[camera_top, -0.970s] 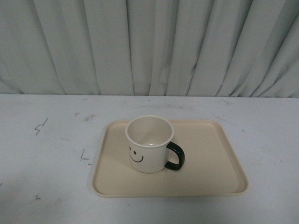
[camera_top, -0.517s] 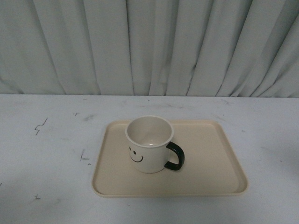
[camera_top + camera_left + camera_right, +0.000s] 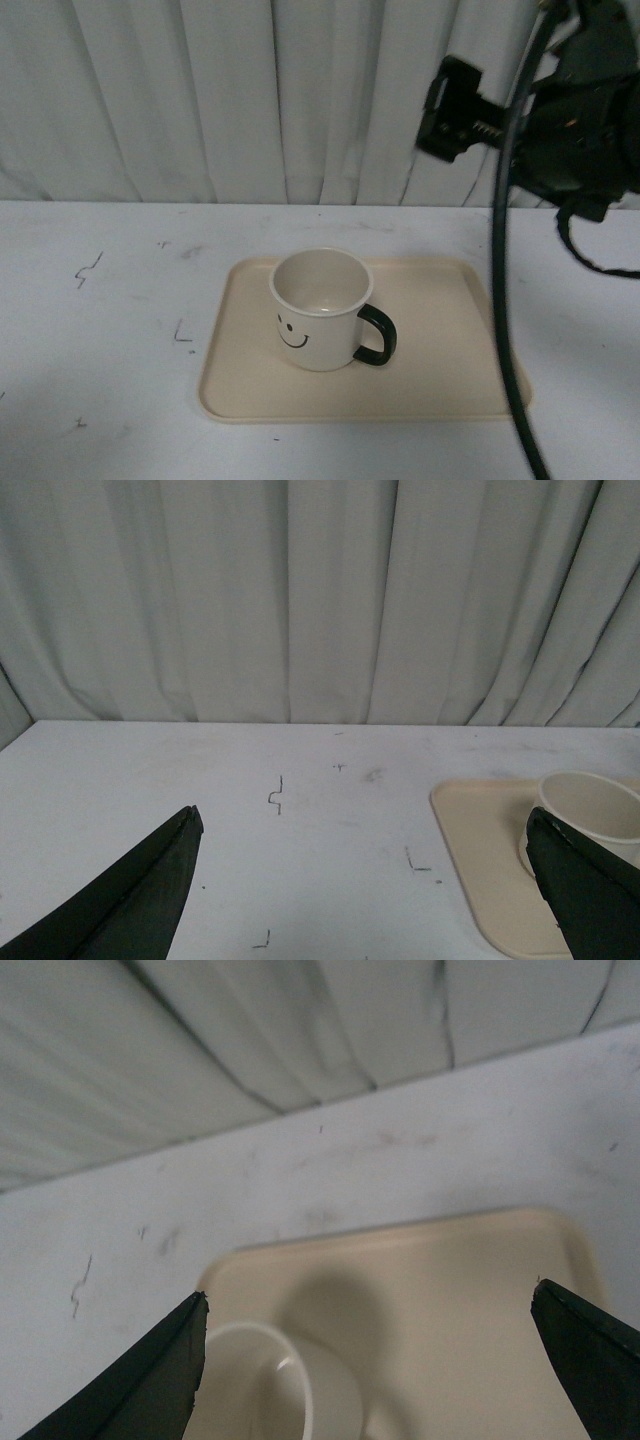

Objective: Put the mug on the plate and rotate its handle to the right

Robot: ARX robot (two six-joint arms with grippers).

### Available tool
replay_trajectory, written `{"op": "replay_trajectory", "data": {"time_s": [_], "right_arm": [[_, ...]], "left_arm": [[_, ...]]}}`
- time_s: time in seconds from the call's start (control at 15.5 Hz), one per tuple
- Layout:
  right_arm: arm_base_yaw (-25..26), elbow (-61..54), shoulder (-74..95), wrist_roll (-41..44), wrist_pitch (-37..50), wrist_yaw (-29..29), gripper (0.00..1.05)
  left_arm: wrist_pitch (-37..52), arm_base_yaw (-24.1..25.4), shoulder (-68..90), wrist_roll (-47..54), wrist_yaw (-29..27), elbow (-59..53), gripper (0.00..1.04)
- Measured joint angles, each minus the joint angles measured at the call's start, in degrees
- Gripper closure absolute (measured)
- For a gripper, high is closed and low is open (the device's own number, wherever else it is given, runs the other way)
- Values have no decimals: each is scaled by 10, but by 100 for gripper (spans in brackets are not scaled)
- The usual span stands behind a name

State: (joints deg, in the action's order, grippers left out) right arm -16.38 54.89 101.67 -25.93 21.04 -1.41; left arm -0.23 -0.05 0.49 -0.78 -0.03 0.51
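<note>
The right fingers (image 3: 150, 1380) stand wide apart with nothing between them, and the front view shows them held high, touching nothing. The plate (image 3: 470, 1300) lies beneath their gap and fills it from tip to tip. The mug (image 3: 262, 1360) sits below, close to one tip, with its mouth up. The left fingers (image 3: 140, 890) are likewise spread and empty, high over the tabletop (image 3: 300, 860); the plate's edge and the mug's rim show just past one tip.

In the front view the mug stands upright on the plate, and its handle (image 3: 378, 335) points to the robot's right, turned slightly toward the robot. I judge the task not yet done, so the step in hand is reaching for the handle to adjust it. To square the handle, the right fingers must descend to it, close on it, and twist gently without sliding the mug.
</note>
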Motion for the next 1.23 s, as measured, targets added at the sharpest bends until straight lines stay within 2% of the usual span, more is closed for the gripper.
{"op": "replay_trajectory", "data": {"time_s": [0.19, 0.58, 1.1, 1.16, 1.23], "right_arm": [[-36, 13, 53, -25, -41, -29, 6], [-49, 38, 117, -71, -58, -51, 6], [-73, 38, 134, -75, -65, -57, 7], [-73, 38, 134, -75, -66, -55, 14], [-73, 38, 134, -75, -70, -54, 33]], "left_arm": [[0, 0, 0, 0, 0, 0, 7], [0, 0, 0, 0, 0, 0, 7], [0, 0, 0, 0, 0, 0, 7], [0, 0, 0, 0, 0, 0, 7], [0, 0, 0, 0, 0, 0, 7]]}}
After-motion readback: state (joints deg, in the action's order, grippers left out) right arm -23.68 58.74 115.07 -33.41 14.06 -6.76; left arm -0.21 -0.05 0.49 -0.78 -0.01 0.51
